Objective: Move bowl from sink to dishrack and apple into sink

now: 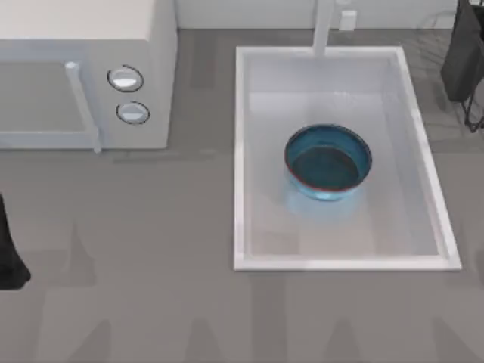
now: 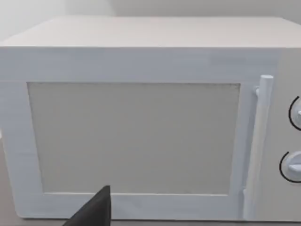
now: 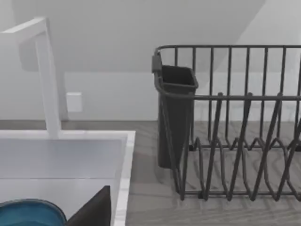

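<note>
Grey worktop (image 1: 151, 257) runs under everything, with a pale wall behind. Set into it toward the right is one sink (image 1: 240, 166), a white rectangular basin with a raised rim and a single pale faucet post (image 1: 324, 26) at its far edge. One bowl (image 1: 328, 162) sits upright on the basin floor, roughly central, blue and glossy with a dark inside and a thin reddish rim line; it touches none of the walls.

On the left side stands one white microwave (image 1: 83, 45) with two round knobs (image 1: 125, 79), one above the other, and a vertical door handle. I can read no brand, label or writing on it or on anything else.

At the far right, past the sink's rim, stands one dark wire dishrack (image 3: 235, 127) with a dark cutlery holder (image 3: 175, 113) at its near corner.

My left arm (image 1: 9, 249) is a dark shape at the left edge of the top view, well apart from the sink; its wrist view faces the microwave door, and a dark finger (image 2: 94, 209) of the left claw juts in. My right arm (image 1: 463, 53) is out of the top view and well away from the bowl; in its wrist view a dark finger (image 3: 94, 209) of the right claw juts in near the bowl's rim. Whether either claw's fingers are apart or together I cannot tell.
</note>
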